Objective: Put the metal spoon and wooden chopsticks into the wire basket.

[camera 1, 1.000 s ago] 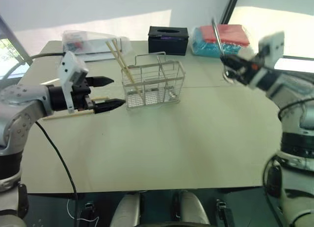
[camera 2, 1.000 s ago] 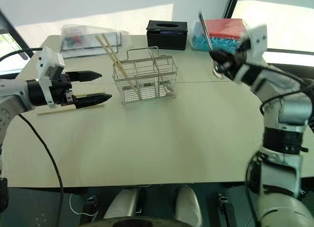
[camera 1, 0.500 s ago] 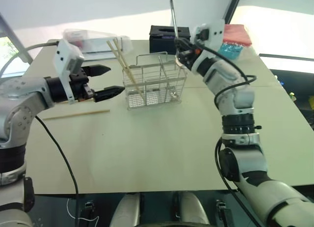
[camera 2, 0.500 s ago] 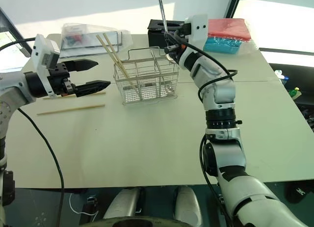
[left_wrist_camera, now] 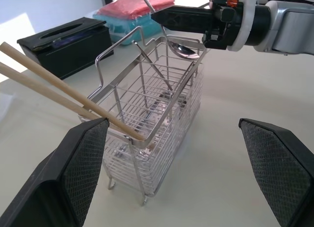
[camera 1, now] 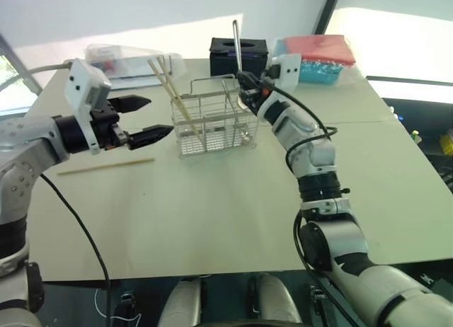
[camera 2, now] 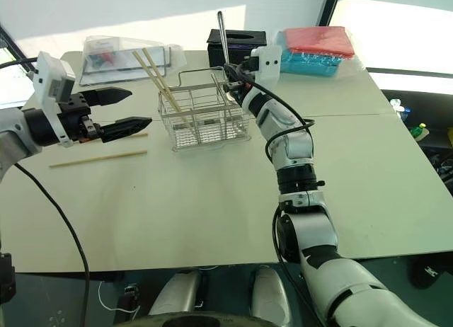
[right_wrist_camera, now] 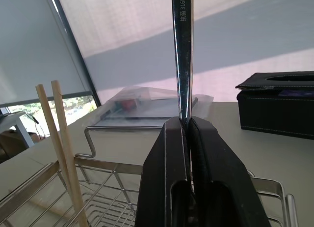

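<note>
The wire basket (camera 1: 212, 122) stands mid-table with two wooden chopsticks (camera 1: 168, 86) leaning out of its left end. Two more chopsticks lie flat on the table, near my left gripper (camera 1: 145, 118), which hangs open left of the basket and holds nothing. My right gripper (camera 1: 248, 83) is shut on the metal spoon (right_wrist_camera: 182, 65), held upright with its handle (camera 1: 237, 40) pointing up. The spoon's bowl (left_wrist_camera: 185, 50) hangs at rim height over the basket's right end.
A black tissue box (camera 1: 238, 56) sits just behind the basket. Red and blue packs (camera 1: 318, 54) lie at the back right, and a clear plastic bag (camera 1: 120, 58) at the back left. The near half of the table (camera 1: 233, 214) is bare.
My right arm has swung from the table's right side leftward and down, bringing the upright spoon over the basket's right end. The left gripper has stayed open and in place.
</note>
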Action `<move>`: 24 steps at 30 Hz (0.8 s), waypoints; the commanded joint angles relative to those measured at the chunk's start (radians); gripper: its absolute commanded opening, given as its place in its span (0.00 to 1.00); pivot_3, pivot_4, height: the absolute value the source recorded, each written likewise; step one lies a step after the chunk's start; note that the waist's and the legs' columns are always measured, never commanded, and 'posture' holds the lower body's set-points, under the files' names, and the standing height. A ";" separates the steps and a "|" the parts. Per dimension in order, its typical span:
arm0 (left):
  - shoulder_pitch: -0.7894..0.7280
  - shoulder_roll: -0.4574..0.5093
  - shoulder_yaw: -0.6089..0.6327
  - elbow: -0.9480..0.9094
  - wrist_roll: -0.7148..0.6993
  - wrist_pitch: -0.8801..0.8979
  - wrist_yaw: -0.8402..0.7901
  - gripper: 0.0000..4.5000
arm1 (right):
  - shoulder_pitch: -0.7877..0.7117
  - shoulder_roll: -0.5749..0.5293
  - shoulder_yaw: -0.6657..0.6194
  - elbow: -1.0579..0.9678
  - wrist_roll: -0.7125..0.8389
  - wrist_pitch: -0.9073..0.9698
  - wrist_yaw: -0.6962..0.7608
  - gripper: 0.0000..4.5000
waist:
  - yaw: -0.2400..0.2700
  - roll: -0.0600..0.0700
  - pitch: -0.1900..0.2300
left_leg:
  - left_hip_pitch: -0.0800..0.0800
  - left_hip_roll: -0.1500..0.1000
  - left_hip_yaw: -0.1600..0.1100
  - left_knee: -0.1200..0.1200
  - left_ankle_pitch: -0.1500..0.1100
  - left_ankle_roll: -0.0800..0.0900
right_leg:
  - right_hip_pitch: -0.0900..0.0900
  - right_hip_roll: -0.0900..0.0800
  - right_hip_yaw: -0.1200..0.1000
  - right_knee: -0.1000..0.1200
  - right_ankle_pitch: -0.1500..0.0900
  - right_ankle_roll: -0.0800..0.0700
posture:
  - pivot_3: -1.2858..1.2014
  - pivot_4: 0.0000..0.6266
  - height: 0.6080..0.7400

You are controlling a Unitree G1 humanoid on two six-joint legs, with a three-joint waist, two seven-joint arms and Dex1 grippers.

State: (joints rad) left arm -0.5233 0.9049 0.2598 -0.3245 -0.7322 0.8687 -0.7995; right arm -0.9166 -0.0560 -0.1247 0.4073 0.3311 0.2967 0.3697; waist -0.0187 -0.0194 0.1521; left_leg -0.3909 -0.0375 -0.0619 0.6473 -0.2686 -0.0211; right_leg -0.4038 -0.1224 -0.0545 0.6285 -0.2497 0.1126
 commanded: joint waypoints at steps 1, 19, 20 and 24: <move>-0.039 0.019 0.033 -0.006 -0.011 0.000 0.011 1.00 | -0.008 0.011 -0.014 -0.006 0.005 -0.053 -0.011 0.01 | -0.001 0.000 0.000 | 0.000 0.000 0.000 0.000 0.000 0.000 | 0.000 0.000 0.000 0.000 0.000 0.000 | 0.52 0.24 0.45; -0.035 0.015 0.025 0.013 -0.001 -0.021 0.008 1.00 | 0.031 -0.092 -0.020 -0.182 0.024 -0.016 -0.008 0.99 | 0.002 0.000 0.000 | 0.000 0.000 0.000 0.000 0.000 0.000 | 0.000 0.000 0.000 0.000 0.000 0.000 | 0.52 0.24 0.45; -0.026 0.022 0.027 0.015 0.003 -0.025 -0.001 1.00 | 0.028 -0.134 -0.030 -0.235 0.050 0.035 0.017 0.99 | 0.004 0.001 0.000 | -0.001 0.000 0.000 0.000 0.000 0.000 | 0.000 0.000 0.001 0.000 0.000 0.000 | 0.52 0.24 0.45; 0.009 0.071 0.024 0.067 0.044 -0.069 -0.061 1.00 | 0.054 -0.350 -0.026 -0.411 0.150 0.187 0.223 0.99 | 0.004 -0.001 0.000 | -0.001 0.000 0.000 0.000 0.000 0.000 | 0.001 0.000 0.001 0.000 0.000 0.000 | 0.52 0.24 0.45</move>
State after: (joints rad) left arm -0.5155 0.9410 0.2591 -0.2706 -0.7146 0.8412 -0.8288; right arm -0.8627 -0.3517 -0.1468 0.0981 0.4223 0.4334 0.4923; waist -0.0143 -0.0202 0.1522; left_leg -0.3919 -0.0376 -0.0614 0.6470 -0.2688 -0.0208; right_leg -0.4023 -0.1226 -0.0540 0.6282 -0.2498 0.1125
